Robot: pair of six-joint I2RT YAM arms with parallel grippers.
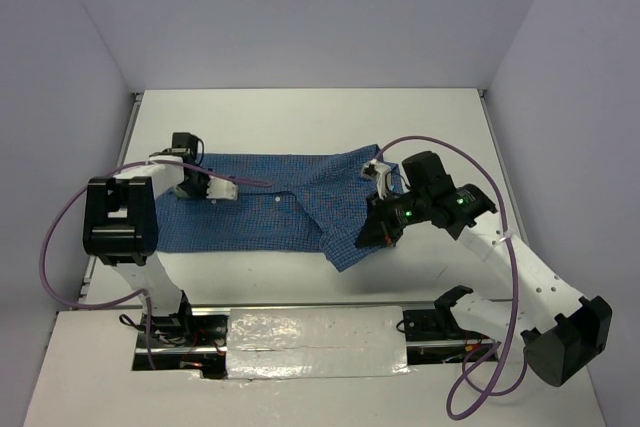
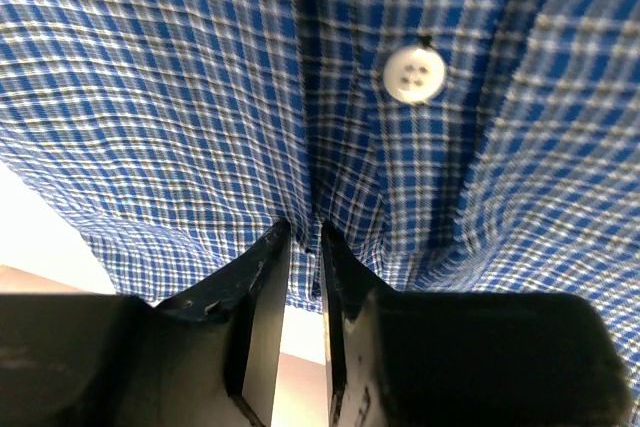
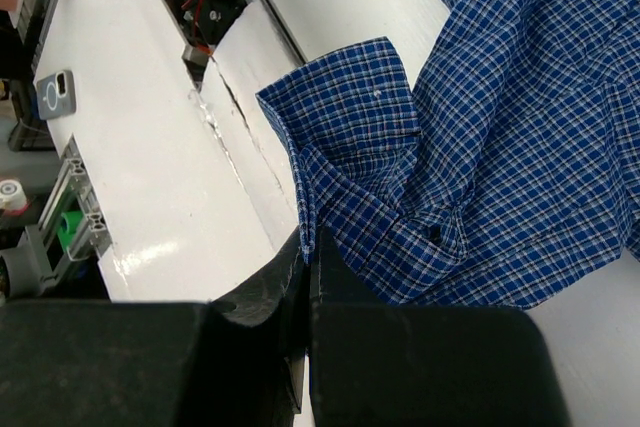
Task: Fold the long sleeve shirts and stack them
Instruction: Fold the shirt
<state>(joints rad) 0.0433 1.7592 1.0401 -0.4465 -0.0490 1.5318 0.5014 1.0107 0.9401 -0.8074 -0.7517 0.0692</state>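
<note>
The blue checked long sleeve shirt [image 1: 280,202] lies across the middle of the white table [image 1: 310,117]. Its right part is pulled up and folded over. My left gripper [image 1: 222,190] is slightly open at the shirt's cloth near the button placket; in the left wrist view [image 2: 306,232] the cloth is just beyond the jaws, below a white button [image 2: 414,74]. My right gripper [image 1: 383,219] is shut on a folded edge of the shirt by the cuff [image 3: 345,112] and holds it raised above the table; the right wrist view shows the gripper [image 3: 308,239] pinching that edge.
Grey walls enclose the table on three sides. The arm bases and a foil-covered strip [image 1: 315,342] sit at the near edge. Purple cables [image 1: 60,237] loop beside both arms.
</note>
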